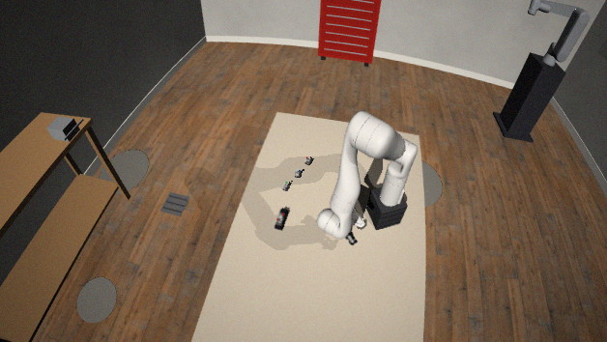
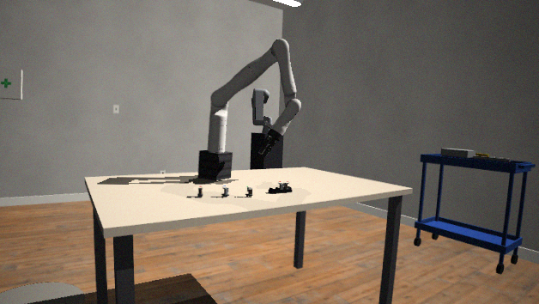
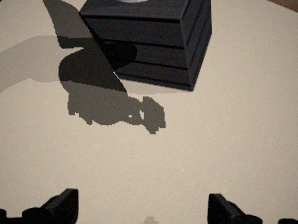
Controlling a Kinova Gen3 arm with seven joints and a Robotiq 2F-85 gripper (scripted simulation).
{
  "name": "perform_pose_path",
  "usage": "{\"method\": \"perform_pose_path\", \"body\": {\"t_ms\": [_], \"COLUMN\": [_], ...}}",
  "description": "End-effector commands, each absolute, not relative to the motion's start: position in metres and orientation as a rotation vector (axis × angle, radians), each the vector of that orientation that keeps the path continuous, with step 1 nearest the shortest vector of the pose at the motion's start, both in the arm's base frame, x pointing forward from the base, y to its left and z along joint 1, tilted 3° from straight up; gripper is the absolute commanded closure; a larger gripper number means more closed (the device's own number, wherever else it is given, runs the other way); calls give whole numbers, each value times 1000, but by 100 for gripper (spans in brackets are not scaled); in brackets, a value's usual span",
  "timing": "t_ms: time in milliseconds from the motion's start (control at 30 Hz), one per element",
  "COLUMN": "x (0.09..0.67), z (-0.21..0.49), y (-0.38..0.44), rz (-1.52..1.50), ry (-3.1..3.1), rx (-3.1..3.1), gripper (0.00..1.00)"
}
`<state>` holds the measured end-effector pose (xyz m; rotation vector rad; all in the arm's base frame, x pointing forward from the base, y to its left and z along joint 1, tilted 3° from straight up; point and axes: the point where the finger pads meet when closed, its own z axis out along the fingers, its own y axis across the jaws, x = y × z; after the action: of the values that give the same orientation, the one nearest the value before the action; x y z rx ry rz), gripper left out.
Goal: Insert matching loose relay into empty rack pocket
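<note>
Gripper (image 2: 265, 148) hangs wide open and empty, high above the tabletop (image 2: 343, 182); it should first check button colours on the rack (image 1: 282, 217).

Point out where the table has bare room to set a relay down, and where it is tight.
Bare: the wide stretch of beige table top past the low black rack, away from the three loose clear relays. Also the strip under the open gripper. Tight: the relay row up to the rack, and beside the arm's black base block.
</note>
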<state>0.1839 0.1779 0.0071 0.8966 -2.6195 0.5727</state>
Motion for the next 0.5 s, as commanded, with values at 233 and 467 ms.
{"method": "perform_pose_path", "body": {"t_ms": [233,467], "x": [237,276], "z": [-8,-16], "y": [188,191], "rz": [386,269], "ry": [-2577,-2543], "rx": [1123,1304], "gripper": [0,0]}}
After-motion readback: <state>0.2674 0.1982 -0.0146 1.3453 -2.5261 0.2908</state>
